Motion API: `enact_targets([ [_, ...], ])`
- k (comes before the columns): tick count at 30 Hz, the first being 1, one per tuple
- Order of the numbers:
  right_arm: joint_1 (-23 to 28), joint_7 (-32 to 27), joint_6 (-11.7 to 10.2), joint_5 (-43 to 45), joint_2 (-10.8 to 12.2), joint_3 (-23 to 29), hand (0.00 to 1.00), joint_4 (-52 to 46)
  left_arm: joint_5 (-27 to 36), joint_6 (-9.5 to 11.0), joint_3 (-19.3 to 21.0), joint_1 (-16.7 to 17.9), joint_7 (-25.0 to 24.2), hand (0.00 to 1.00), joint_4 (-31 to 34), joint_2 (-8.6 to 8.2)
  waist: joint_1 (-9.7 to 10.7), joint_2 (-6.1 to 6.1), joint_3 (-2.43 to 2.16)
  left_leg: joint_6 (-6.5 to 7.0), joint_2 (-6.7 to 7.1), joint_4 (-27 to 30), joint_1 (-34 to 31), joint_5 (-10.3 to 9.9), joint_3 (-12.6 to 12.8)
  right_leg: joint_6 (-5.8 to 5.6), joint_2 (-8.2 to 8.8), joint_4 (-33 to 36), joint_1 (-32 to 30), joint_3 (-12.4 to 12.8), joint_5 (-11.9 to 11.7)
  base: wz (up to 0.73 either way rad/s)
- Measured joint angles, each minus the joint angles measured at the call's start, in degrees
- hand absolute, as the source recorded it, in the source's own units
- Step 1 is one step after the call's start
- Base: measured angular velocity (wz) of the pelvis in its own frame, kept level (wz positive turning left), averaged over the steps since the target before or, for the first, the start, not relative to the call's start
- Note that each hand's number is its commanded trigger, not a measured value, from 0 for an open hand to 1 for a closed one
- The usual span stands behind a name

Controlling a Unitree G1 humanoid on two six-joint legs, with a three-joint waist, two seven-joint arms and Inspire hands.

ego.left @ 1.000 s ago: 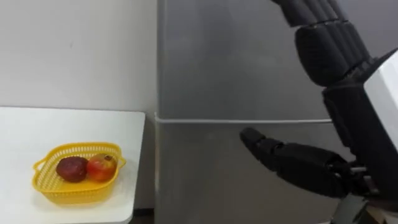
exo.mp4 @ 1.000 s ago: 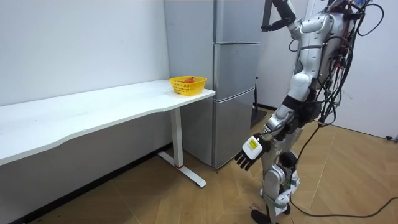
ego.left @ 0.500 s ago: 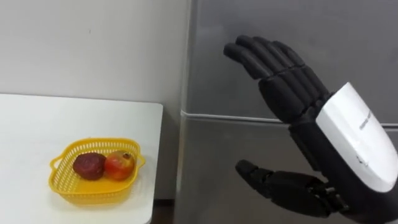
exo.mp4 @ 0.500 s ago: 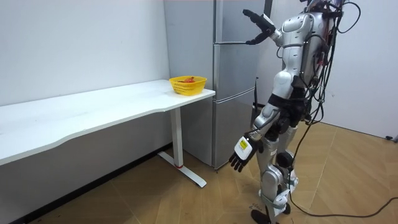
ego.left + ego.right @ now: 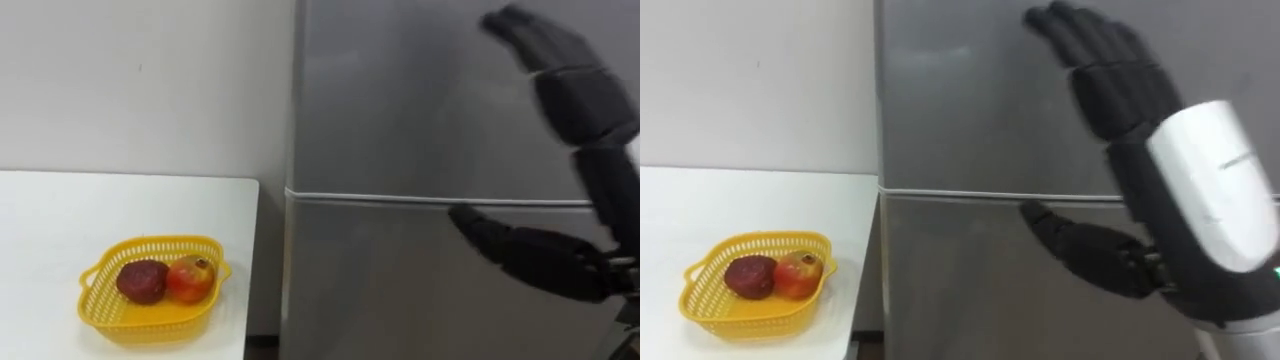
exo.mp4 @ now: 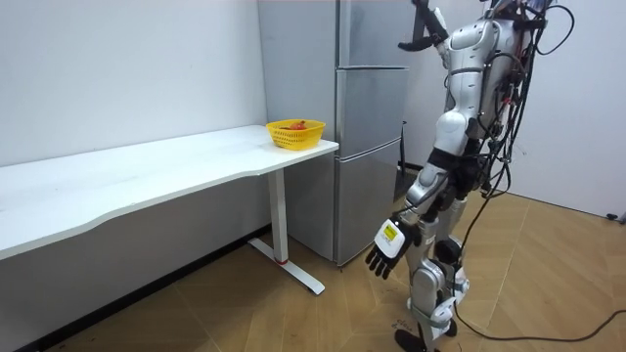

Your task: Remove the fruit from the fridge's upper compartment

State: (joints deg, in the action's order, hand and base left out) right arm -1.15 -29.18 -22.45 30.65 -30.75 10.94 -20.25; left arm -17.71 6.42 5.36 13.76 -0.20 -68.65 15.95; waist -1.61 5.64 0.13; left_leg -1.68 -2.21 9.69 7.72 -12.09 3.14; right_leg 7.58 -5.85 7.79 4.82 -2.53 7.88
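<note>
- Left eye view: the upper fridge door (image 5: 400, 100) is shut, and its seam with the lower door (image 5: 380, 290) is closed all along. Whatever is to be fetched lies behind the upper door, unseen.
- The right hand (image 5: 575, 90) is raised before that door, fingers straight and grasping nothing. Whether it touches the metal I cannot tell.
- A yellow basket (image 5: 140, 322) with two fruits (image 5: 142, 281) sits close to the right edge of the tabletop (image 5: 60, 210), the edge beside the fridge.
- Room view: the robot stands facing the fridge (image 6: 372, 147) with its right arm up at the upper door. The left hand (image 6: 387, 249) hangs low by its thigh, fingers relaxed and empty.
- Right eye view: the right hand (image 5: 1130, 100) is spread flat and released, its thumb down at seam height.
- As I judge it, the task has barely begun. Opening the door, reaching in and taking the item out are all left.
</note>
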Motion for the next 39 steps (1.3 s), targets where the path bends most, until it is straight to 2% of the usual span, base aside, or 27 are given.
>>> enact_targets([
  [4,4.3,-3.25,-0.18,-4.85,1.2,4.83,0.0,4.86,-0.01,-0.03,1.58,0.37,1.36,0.0,0.16,-0.35,0.68,0.0,-0.05,0.01,0.09,-0.05,-0.02,-0.01,-0.03,-0.12,0.01,-0.03,0.06,-0.02,0.14,0.05],
  [8,7.72,-7.15,1.4,-9.2,4.24,8.47,0.0,13.81,-0.01,-0.62,2.45,0.71,1.98,0.0,0.29,-0.74,1.48,-0.46,-0.24,0.04,0.21,0.01,-0.04,-0.02,0.05,-0.14,0.2,0.16,0.16,-0.43,0.15,0.01],
  [10,9.56,-8.55,2.59,-10.82,4.95,8.54,0.0,17.32,0.0,-1.47,3.41,0.74,1.96,0.0,0.44,-1.43,1.48,-1.01,-0.46,0.05,0.27,-0.01,0.03,-0.02,0.22,-0.16,0.27,0.28,0.08,-0.42,0.14,-0.03],
  [14,10.97,-11.62,3.4,-16.37,9.33,8.52,0.0,24.93,0.16,-2.69,3.45,0.12,1.82,0.0,0.38,-2.23,1.93,-2.24,-0.43,0.05,0.27,-0.04,-0.09,-0.02,0.53,-0.16,0.3,0.18,0.03,-0.51,0.14,-0.01],
  [16,11.73,-11.8,4.22,-19.62,10.27,8.52,0.0,29.02,0.27,-3.19,3.59,0.03,1.81,0.0,0.48,-2.32,2.07,-2.4,-0.44,0.05,0.33,-0.05,-0.09,-0.02,0.47,-0.23,0.34,0.05,-0.01,-0.62,0.34,0.1],
  [18,12.97,-11.81,6.26,-23.67,11.36,8.22,0.0,33.11,0.25,-4.02,3.7,-0.47,1.82,0.0,1.15,-2.38,2.26,-2.65,-0.32,0.07,0.55,-0.06,-0.06,-0.01,-0.1,-0.26,0.45,0.76,-0.34,-0.62,0.87,0.09],
  [19,13.41,-11.84,6.63,-24.3,11.63,8.02,0.0,34.06,0.25,-4.18,3.69,-0.32,1.84,0.0,1.23,-2.38,2.19,-2.8,-0.3,0.07,0.56,-0.08,0.02,-0.01,0.01,-0.23,0.48,1.06,-0.41,-0.61,1.04,0.0],
  [22,14.33,-12.09,7.63,-25.7,14.29,5.51,0.0,40.66,0.12,-5.64,3.69,0.5,2.14,0.0,2.28,-2.47,1.95,-3.01,-0.27,0.06,0.49,-0.12,0.47,-0.02,0.27,-0.1,0.49,0.9,0.06,-0.41,1.11,-0.12],
  [24,14.97,-11.88,8.63,-25.98,15.32,3.22,0.0,47.73,0.13,-6.17,3.73,0.87,2.15,0.0,3.53,-3.52,1.89,-3.44,-0.33,0.07,0.47,-0.06,0.44,-0.04,1.57,-0.11,0.56,0.83,0.06,-0.35,1.16,-0.02],
  [26,15.4,-11.8,9.87,-26.01,16.36,2.27,0.0,51.49,0.16,-6.08,3.71,1.03,2.04,0.0,4.68,-4.38,1.72,-3.91,-0.38,0.08,0.58,-0.08,0.33,-0.05,1.58,-0.16,0.67,0.87,0.18,-0.36,1.19,0.0],
  [29,15.81,-10.43,10.1,-27.42,17.58,0.69,0.0,55.67,0.22,-6.12,3.71,1.17,1.94,0.0,5.37,-4.47,1.86,-4.31,-0.39,0.08,0.65,-0.13,0.09,-0.05,1.55,-0.21,0.75,0.87,0.25,-0.53,1.22,0.03],
  [31,15.6,-9.66,10.01,-28.24,17.61,-0.76,0.0,60.36,0.22,-6.11,3.73,0.96,1.98,0.0,5.78,-4.47,1.92,-4.29,-0.36,0.09,0.7,-0.13,0.0,-0.05,1.53,-0.31,0.87,0.82,0.4,-1.03,1.28,0.14],
  [33,15.73,-8.46,10.79,-28.37,18.5,-2.07,0.0,66.29,0.1,-6.08,3.73,0.96,1.97,0.0,5.83,-4.59,1.52,-4.27,-0.34,0.09,0.78,-0.14,0.05,-0.05,1.51,-0.45,1.01,0.8,0.64,-1.53,1.39,0.15],
  [36,16.51,-7.83,11.89,-29.21,20.12,-3.0,0.0,69.57,0.1,-6.14,3.73,1.59,1.92,0.0,6.59,-4.63,1.56,-4.51,-0.23,0.11,0.85,-0.05,-0.14,-0.06,1.52,-0.61,1.19,0.79,0.58,-2.09,1.5,0.11],
  [39,17.25,-7.27,12.13,-31.29,20.27,-3.09,0.0,72.4,0.11,-6.12,3.74,2.07,2.02,0.0,7.01,-4.77,1.14,-5.1,-0.05,0.73,0.89,0.06,-0.2,-0.42,1.53,-0.86,1.2,0.93,0.18,-2.15,2.0,0.11],
])
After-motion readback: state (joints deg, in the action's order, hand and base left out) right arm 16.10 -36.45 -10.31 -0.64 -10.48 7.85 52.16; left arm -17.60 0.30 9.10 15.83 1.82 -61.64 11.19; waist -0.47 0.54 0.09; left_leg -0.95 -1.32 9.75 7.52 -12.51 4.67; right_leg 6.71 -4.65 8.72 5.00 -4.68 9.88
